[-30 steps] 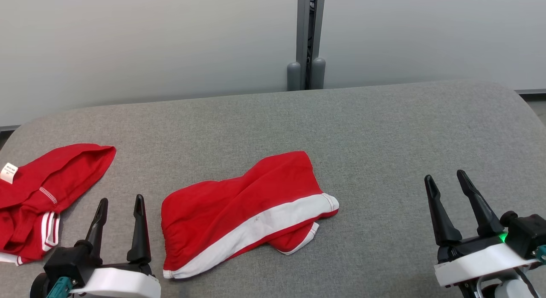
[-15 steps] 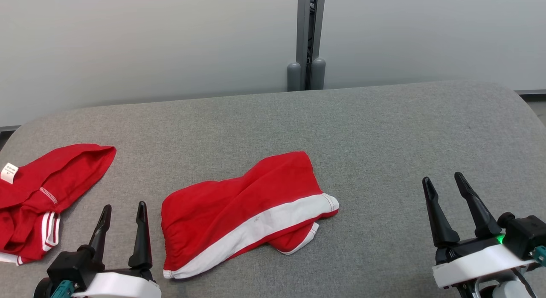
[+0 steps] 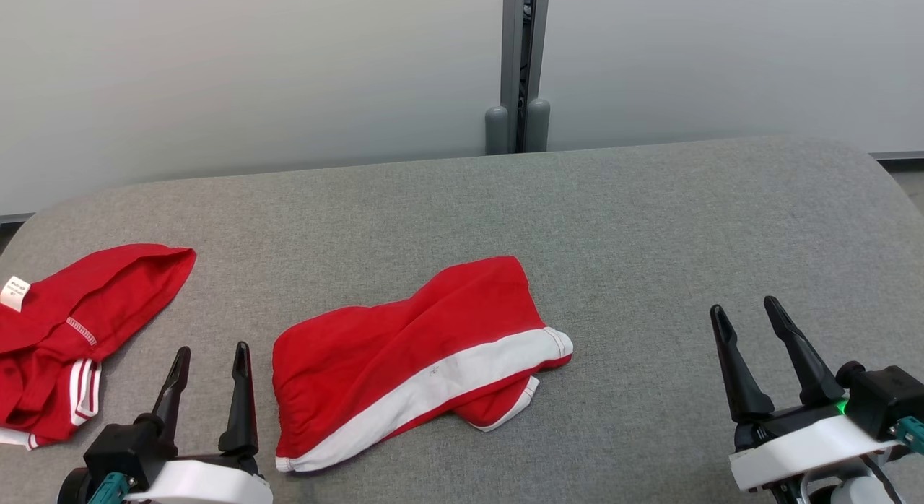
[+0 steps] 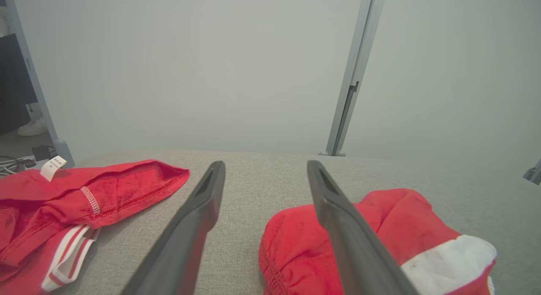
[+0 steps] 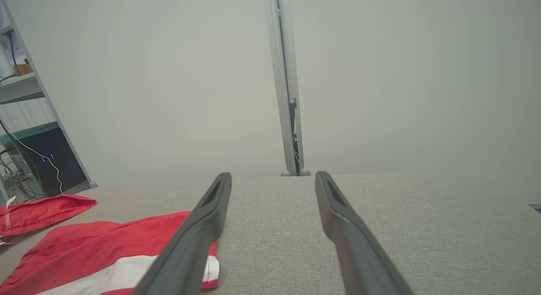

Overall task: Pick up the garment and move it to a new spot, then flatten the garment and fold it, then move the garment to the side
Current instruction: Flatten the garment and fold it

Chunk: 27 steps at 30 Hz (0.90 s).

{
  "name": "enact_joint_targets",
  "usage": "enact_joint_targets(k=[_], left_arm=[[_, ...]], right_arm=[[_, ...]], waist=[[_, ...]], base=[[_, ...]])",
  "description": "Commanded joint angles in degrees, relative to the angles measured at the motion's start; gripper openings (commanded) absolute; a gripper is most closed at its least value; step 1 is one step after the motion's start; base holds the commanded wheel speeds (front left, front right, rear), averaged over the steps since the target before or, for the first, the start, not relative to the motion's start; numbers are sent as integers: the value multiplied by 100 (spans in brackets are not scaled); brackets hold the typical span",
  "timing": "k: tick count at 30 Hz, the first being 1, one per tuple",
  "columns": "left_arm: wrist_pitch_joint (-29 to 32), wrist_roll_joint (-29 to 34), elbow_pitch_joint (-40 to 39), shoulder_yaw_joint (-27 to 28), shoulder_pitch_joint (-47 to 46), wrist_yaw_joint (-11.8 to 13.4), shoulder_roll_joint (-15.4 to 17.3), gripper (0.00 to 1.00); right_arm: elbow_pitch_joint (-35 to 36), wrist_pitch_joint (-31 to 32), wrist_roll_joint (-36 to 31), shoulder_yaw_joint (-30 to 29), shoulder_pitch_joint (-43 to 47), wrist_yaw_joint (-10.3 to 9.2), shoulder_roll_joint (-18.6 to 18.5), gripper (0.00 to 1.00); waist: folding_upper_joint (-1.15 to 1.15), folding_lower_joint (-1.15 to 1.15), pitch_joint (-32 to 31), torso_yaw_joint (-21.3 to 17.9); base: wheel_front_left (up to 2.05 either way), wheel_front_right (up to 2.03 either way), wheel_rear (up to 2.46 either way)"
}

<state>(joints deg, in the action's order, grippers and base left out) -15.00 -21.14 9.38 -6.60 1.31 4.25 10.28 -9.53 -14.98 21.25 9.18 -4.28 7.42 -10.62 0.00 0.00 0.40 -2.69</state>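
A red garment (image 3: 415,359) with a white band lies folded in the middle of the grey table; it also shows in the left wrist view (image 4: 380,240) and the right wrist view (image 5: 101,252). My left gripper (image 3: 211,352) stands open just left of it, nothing between its fingers. The same open fingers frame table and part of the garment in the left wrist view (image 4: 264,165). My right gripper (image 3: 743,309) is open at the lower right, well clear of the garment, and its fingers rise apart in the right wrist view (image 5: 272,176).
A second red garment (image 3: 68,331) with a white label lies crumpled at the table's left edge, also seen from the left wrist (image 4: 76,202). A grey partition post (image 3: 518,71) stands behind the padded grey table (image 3: 650,222).
Both grippers have stayed about where they were, still open. The garments have not moved.
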Motion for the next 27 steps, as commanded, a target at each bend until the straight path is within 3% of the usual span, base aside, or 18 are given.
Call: enact_joint_targets(k=[1,16,27], left_arm=[[-28,40,3,26,-71,-21,18,100],[-17,48,221,122,-84,-187,-79,100],[593,-164,485,41,-41,-173,-57,100]], right_arm=[[7,-26,32,-18,-45,14,-32,100],[-83,-26,59,17,-21,14,-16,100],[-1063,334,833,866,-572,14,-362,100]], waist=[[0,0,0,-1],[0,0,-8,12],[0,0,30,205]], base=[[0,0,0],[0,0,0],[0,0,0]])
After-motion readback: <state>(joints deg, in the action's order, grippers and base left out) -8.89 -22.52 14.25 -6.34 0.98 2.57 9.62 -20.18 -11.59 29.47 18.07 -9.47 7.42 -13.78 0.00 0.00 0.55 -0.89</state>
